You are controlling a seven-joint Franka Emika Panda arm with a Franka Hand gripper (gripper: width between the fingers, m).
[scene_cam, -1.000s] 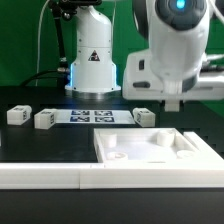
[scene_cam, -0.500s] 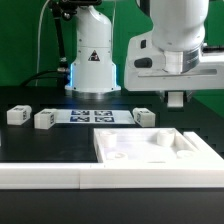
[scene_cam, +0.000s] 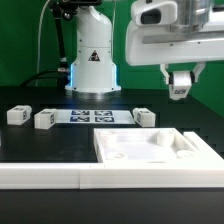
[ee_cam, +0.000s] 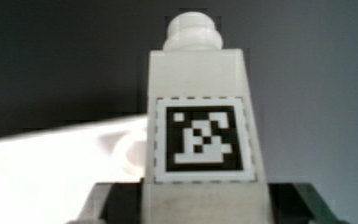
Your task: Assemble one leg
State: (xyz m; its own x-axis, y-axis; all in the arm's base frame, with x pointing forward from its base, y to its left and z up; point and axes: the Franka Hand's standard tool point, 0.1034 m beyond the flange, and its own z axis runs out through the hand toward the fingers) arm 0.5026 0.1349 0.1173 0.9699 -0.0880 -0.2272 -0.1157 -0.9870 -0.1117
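Moved since earlier: gripper (scene_cam: 180, 84) has risen well above the tabletop (scene_cam: 40, 140), carrying a leg (ee_cam: 197, 110) with it.
Fingers: clenched on the leg; the wrist view shows it held upright between them, tag facing the camera, a rounded peg at its far end.
Leg held: hanging in the air on the exterior view's right, above the large white square part (scene_cam: 155, 155).
Other legs: three lie on the tabletop, two at the exterior view's left (scene_cam: 44, 119), one (scene_cam: 146, 116) just behind the square part.
Step in hand: by my reading, lift and carry toward the square part.
Next move: line the peg over a corner socket, then lower and seat it squarely.
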